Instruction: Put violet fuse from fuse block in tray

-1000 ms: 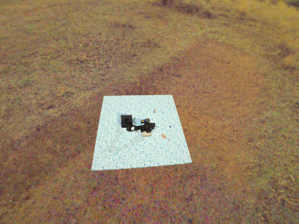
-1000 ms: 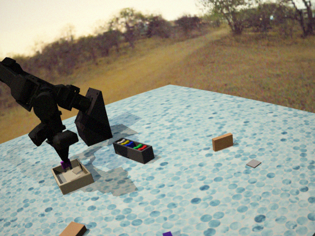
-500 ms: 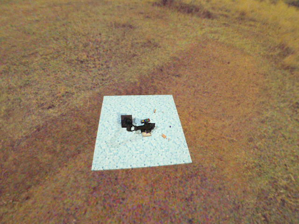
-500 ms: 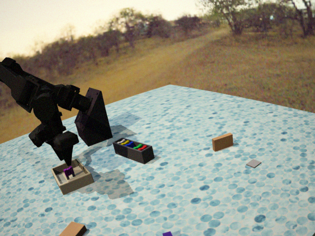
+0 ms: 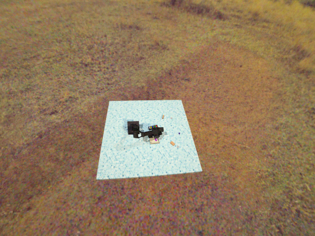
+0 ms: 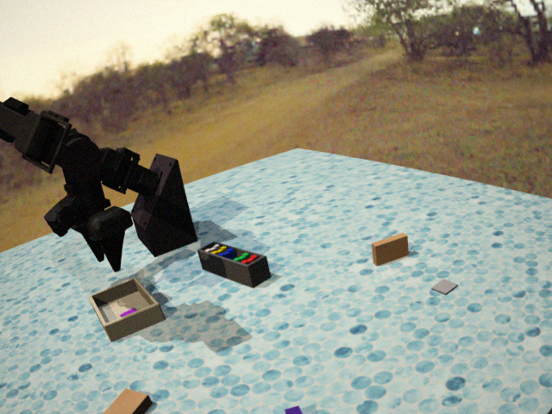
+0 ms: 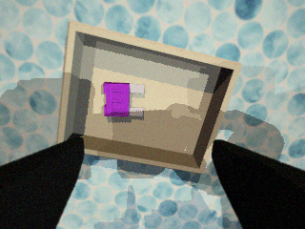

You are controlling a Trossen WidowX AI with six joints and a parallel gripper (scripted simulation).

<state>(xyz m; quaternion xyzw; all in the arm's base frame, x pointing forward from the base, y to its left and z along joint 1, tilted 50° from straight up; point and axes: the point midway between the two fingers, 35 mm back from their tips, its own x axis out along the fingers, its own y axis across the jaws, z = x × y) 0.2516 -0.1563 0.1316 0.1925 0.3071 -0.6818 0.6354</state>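
The violet fuse (image 5: 155, 139) (image 6: 128, 312) (image 7: 116, 99) lies flat on the floor of the tray (image 5: 154, 143) (image 6: 135, 327) (image 7: 67, 81), its two pale prongs showing in the wrist view. My gripper (image 6: 108, 265) (image 7: 149, 147) is open and empty, its fingers wide apart above the tray and clear of the fuse. The dark fuse block (image 5: 149, 128) (image 6: 229, 271) stands apart from the tray, with white, yellow, blue, green and red fuses seated in it.
An orange-brown block (image 5: 163, 116) (image 6: 390, 249) stands on edge beyond the fuse block, near a flat grey piece (image 5: 171, 118) (image 6: 444, 286). Another orange-brown block (image 5: 173, 143) (image 6: 128, 402) and a small dark purple piece (image 5: 179, 133) (image 6: 293, 410) lie on the front side.
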